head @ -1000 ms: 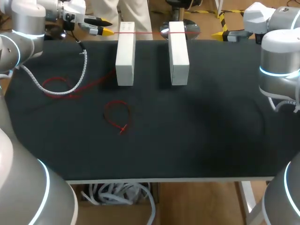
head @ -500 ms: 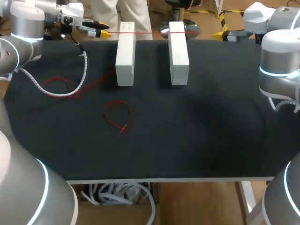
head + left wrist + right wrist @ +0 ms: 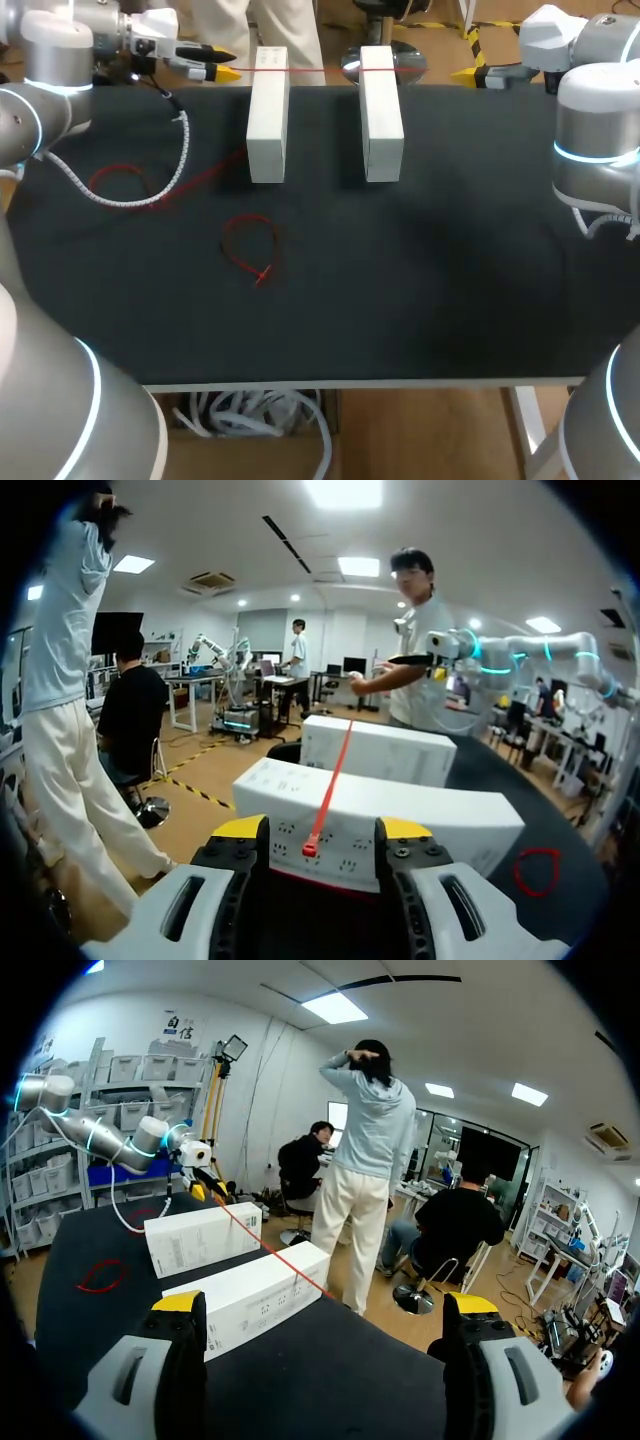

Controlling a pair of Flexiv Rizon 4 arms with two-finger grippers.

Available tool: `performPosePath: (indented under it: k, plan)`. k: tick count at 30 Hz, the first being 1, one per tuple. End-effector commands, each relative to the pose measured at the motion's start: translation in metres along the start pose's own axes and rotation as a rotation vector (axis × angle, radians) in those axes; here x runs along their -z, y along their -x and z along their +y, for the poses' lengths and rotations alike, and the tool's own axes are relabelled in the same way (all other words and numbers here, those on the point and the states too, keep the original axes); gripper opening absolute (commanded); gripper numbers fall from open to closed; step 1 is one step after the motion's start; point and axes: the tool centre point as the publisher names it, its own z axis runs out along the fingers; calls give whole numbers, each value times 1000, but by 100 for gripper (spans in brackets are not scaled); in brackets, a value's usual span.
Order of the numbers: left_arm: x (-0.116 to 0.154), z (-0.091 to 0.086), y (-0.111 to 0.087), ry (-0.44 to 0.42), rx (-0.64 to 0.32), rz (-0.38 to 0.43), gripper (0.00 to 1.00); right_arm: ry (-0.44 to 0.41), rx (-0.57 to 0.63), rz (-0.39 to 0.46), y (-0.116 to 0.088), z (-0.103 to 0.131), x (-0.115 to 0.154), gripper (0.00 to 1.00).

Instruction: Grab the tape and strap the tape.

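Observation:
A thin red strap lies across the far ends of two white boxes at the back of the black table. My left gripper is at the strap's left end. In the left wrist view the strap ends midway between the yellow tips of that gripper, which stands open, neither finger touching it. My right gripper hovers at the back right, wide open and holding nothing. In the right wrist view the strap points toward it across both boxes, ending short of the gripper.
A closed red tie loop lies on the mat in front of the left box. Another red tie lies at the left, partly under my left arm's coiled white cable. The table's front edge runs below.
My left arm has shifted slightly to the left, and its coiled cable moved with it. The strap, the boxes and the right arm look unchanged.

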Motion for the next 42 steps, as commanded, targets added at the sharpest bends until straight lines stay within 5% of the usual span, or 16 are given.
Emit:
performPosePath:
  k: [1,17,25,42]
  plan:
    - [-3,1,8,-2,-2,130,44,0,0,1,0,0,0,100]
    - [1,13,17,21,1,133,47,0,0,1,0,0,0,100]
    - [1,14,15,15,6,139,31,0,0,1,0,0,0,100]
    - [-2,16,14,10,15,148,31,0,0,1,0,0,0,100]
